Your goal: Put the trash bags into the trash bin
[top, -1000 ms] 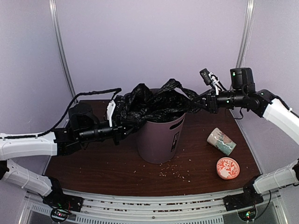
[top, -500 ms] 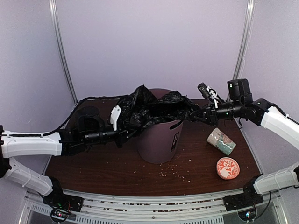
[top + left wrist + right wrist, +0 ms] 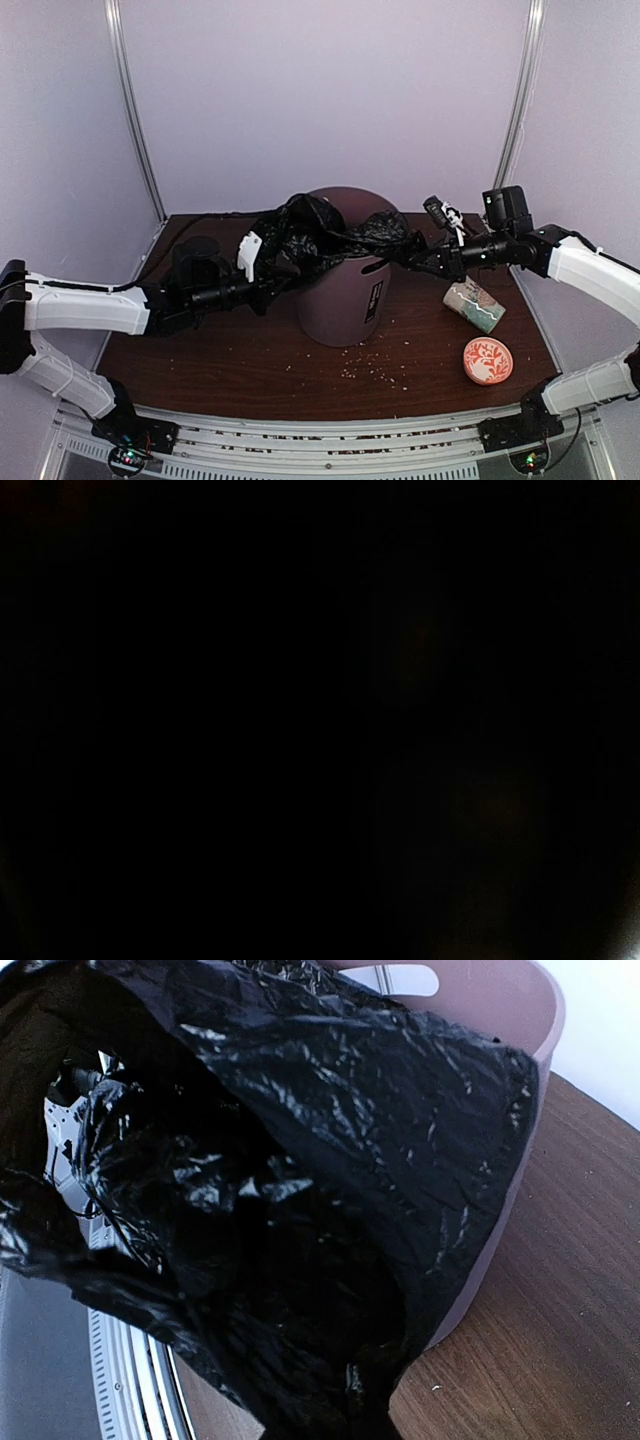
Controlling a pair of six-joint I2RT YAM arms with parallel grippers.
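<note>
Black trash bag over trash bin; L+R arms stretched level inward, jaws buried, grip unclear.

I see a brown wooden counter. On its right side a patterned cream mug lies tipped over. A round red-and-white disc lies flat near it, closer to the front edge. Pale crumbs are scattered mid-counter.
</note>
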